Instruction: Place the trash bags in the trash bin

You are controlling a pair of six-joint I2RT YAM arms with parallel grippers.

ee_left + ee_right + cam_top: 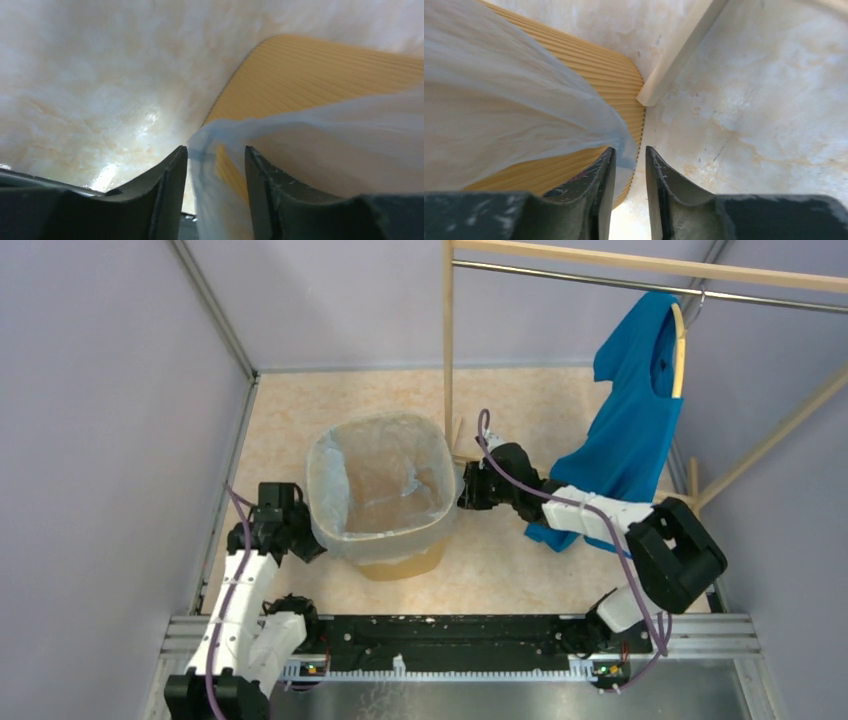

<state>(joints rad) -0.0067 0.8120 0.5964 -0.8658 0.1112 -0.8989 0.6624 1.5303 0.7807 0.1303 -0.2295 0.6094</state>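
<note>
The yellow-orange trash bin (405, 562) stands on the floor between the arms. A pale translucent trash bag (380, 480) lines it, with its edge folded out over the rim. My left gripper (305, 540) is at the bin's left side. In the left wrist view its jaws (216, 150) stand apart, and the bag film (340, 145) hangs loose in the gap in front of the ribbed bin wall (320, 75). My right gripper (463, 490) is at the bin's right side, open (629, 149). A corner of the bag (499, 100) ends at its left finger, against the bin (599, 70).
A wooden clothes rack stands behind and to the right, its post (448, 340) close to the bin's far right corner. A bright blue shirt (635, 410) hangs from it above my right arm. The rack's foot bar (679, 55) lies beside the bin. Grey walls close in both sides.
</note>
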